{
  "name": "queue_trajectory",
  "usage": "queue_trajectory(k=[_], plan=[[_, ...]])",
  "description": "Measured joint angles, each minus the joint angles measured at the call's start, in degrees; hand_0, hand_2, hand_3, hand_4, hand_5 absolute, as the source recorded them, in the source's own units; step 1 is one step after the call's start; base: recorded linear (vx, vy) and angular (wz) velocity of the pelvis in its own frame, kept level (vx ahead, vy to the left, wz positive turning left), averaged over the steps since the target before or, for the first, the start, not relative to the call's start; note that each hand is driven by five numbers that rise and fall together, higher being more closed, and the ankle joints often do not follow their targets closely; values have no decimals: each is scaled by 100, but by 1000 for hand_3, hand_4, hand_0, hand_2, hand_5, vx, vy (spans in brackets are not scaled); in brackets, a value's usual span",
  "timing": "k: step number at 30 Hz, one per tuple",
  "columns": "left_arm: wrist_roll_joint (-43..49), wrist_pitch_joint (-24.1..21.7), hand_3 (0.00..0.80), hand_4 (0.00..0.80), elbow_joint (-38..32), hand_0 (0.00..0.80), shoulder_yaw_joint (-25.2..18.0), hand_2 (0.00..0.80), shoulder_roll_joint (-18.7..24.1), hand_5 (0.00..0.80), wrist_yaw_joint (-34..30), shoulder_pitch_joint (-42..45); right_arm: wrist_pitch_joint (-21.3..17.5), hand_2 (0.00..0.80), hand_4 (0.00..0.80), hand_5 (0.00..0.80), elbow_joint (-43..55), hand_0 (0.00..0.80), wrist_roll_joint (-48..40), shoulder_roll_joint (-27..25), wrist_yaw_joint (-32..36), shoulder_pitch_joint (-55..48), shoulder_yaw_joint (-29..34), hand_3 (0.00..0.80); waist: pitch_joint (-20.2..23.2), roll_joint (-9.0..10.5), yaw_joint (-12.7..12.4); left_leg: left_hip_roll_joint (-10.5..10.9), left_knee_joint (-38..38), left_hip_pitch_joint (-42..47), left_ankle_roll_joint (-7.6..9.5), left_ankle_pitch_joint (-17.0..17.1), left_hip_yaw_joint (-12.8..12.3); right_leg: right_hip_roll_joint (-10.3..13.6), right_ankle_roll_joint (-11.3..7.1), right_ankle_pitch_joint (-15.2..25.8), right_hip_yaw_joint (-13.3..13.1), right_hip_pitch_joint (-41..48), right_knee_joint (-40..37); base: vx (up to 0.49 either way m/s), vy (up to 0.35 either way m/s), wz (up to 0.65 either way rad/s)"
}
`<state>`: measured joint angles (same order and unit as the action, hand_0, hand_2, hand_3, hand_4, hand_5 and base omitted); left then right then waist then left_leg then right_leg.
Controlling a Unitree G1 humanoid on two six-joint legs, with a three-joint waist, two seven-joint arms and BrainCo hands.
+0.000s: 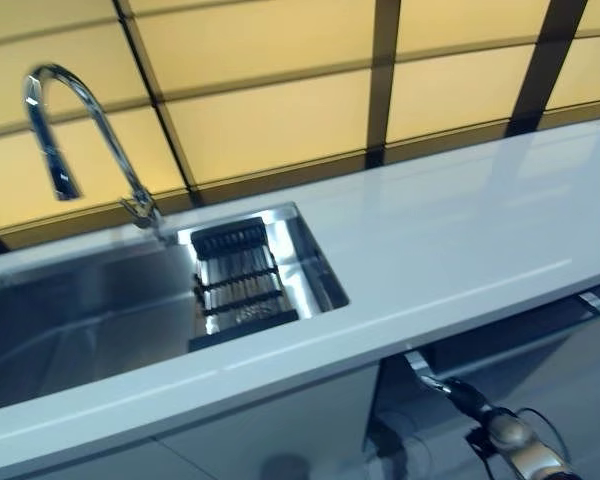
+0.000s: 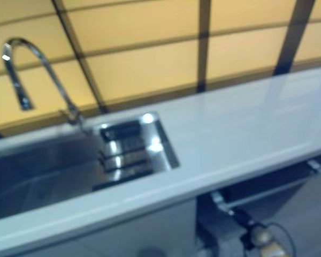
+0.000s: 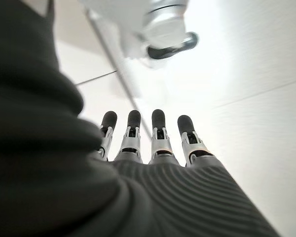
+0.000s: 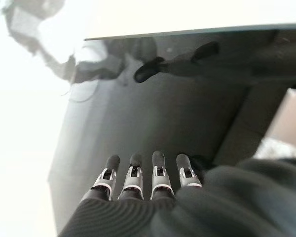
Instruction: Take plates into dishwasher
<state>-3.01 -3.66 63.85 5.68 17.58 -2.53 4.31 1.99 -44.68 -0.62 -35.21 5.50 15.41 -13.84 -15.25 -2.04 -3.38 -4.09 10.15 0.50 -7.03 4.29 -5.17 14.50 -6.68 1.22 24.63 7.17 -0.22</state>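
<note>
Fingers (image 3: 158,123) of both hands straight, holding nothing.

The left hand (image 3: 155,148) shows only in its own wrist view, its dark-tipped fingers (image 3: 158,129) straight and side by side, holding nothing. The right hand (image 4: 145,180) shows likewise in its wrist view, fingers (image 4: 157,170) extended in a row and empty. In the head views, part of the right arm (image 1: 515,440) enters at the lower right.

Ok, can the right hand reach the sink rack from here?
Probably not directly: the right hand, open, seems to hang below the counter, whose front edge lies between it and the rack. It must rise first.
</note>
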Motion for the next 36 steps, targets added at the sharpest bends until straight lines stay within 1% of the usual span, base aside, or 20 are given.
queue_trajectory(k=[1,2,4,6,7,9,10,11,13,14,15,16,17,18,22,25,26,27,30,36], plan=[[4,-55,0,0,-52,0,18,0,-10,0,28,-72,-59,0,0,0,-321,0,1,59,107,-47,67,0,221,144,81,-10,-556,19,-119,32,142,34,73,158,49,-95,-235,-279,538,72],[4,-69,0,0,-54,0,29,0,-54,0,20,-125,-55,0,0,0,-486,0,-1,99,107,-52,121,0,252,225,-4,-19,-228,102,-26,-258,58,88,-3,380,125,-50,-308,-300,614,35],[8,-77,0,0,-77,0,170,0,-126,0,-17,-152,-49,0,0,0,-764,0,27,148,101,-183,169,0,331,205,-32,-259,-93,428,-99,-737,-179,137,-102,443,305,57,-261,-263,547,26],[27,-65,0,0,-247,0,339,0,-148,0,-41,-250,-44,0,0,0,-1045,0,183,157,124,-411,154,0,337,222,-24,-211,-495,650,-26,-914,-308,253,-229,473,404,90,-113,-231,436,60],[70,-47,0,0,-350,0,462,0,-44,0,-49,-339,-30,0,0,0,-1315,0,227,426,124,-580,142,0,329,382,-68,-1,-715,729,152,-872,-391,465,-328,509,440,79,16,-238,392,45],[257,64,0,0,-390,0,656,0,194,0,-71,-422,-56,0,0,0,-1426,0,220,906,155,-842,-21,0,357,621,-84,280,-920,713,402,-810,-257,848,-427,622,416,-153,509,-273,357,42],[362,157,0,0,-366,0,738,0,247,0,-77,-472,-73,0,0,0,-1388,0,220,1078,163,-982,-41,0,323,556,-34,291,-1052,804,535,-719,-130,914,-566,517,329,-400,1002,-284,294,42],[462,239,0,0,-341,0,805,0,270,0,-75,-504,-80,0,0,0,-1355,0,222,1194,171,-1117,-43,0,293,485,-18,227,-1124,828,616,-641,-27,740,-725,275,126,-570,1146,-239,235,42],[476,337,0,0,-126,0,885,0,384,0,-66,-571,-72,0,0,0,-1289,0,229,1242,183,-1251,-40,0,258,415,157,207,-1156,625,718,-548,276,296,-685,171,-544,-858,756,-189,200,86],[478,381,0,0,88,0,892,0,396,0,-82,-581,-58,0,0,0,-1326,0,221,1224,148,-1311,0,0,255,409,425,260,-1167,463,741,-476,588,31,-617,241,-1032,-915,387,-194,153,117],[485,405,0,0,153,0,893,0,409,0,-91,-558,-67,0,0,0,-1348,0,216,1225,134,-1358,20,0,270,437,468,281,-1176,445,743,-456,681,-31,-571,291,-1188,-899,327,-199,103,133],[551,443,0,0,297,0,893,0,545,0,-112,-550,-70,0,0,0,-1500,0,202,1304,90,-1514,50,0,381,615,497,400,-1202,400,707,-416,775,-147,-288,562,-1522,-877,369,-162,52,90],[602,446,0,0,338,0,891,0,624,0,-119,-549,-76,0,0,0,-1522,0,191,1357,76,-1581,78,0,437,728,527,474,-1220,386,664,-402,807,-145,-211,678,-1587,-887,434,-177,26,61],[704,468,0,0,556,0,869,0,671,0,-120,-528,-126,0,0,0,-1657,0,155,1455,-12,-1583,174,0,471,770,387,467,-1230,359,619,-427,756,-141,-103,565,-1615,-939,452,-120,-9,9],[794,578,0,0,731,0,743,0,703,0,-83,-372,-213,0,0,0,-1651,0,147,1624,10,-1510,192,0,503,768,363,305,-1275,381,575,-426,686,-318,-77,666,-1614,-928,358,-111,-76,-7],[788,568,0,0,726,0,641,0,811,0,-79,-330,-205,0,0,0,-1731,0,145,1788,62,-1482,186,0,789,1002,270,274,-1422,460,466,-387,472,-398,-42,655,-1550,-797,-175,-104,-155,-38],[774,554,0,0,714,0,644,0,786,0,-81,-344,-197,0,0,0,-1829,0,146,1862,90,-1475,186,0,895,1047,256,196,-1493,550,404,-380,381,-494,70,670,-1542,-676,-385,-70,-178,-36],[772,552,0,0,705,0,645,0,763,0,-82,-357,-189,0,0,0,-1865,0,146,1880,106,-1478,185,0,918,1048,256,178,-1518,587,395,-382,380,-525,77,671,-1538,-627,-430,-66,-167,-20],[729,543,0,0,553,0,654,0,549,0,-115,-423,-93,0,0,0,-1908,0,107,1888,144,-1596,185,0,1051,946,264,30,-1531,685,310,-424,363,-678,134,614,-1534,-521,-489,-36,-95,-5],[606,533,0,0,477,0,658,0,153,0,-150,-394,92,0,0,0,-1973,0,98,1870,227,-1675,189,0,1299,558,260,-88,-1497,692,213,-427,375,-829,228,569,-1488,-498,-496,-35,-77,1]])
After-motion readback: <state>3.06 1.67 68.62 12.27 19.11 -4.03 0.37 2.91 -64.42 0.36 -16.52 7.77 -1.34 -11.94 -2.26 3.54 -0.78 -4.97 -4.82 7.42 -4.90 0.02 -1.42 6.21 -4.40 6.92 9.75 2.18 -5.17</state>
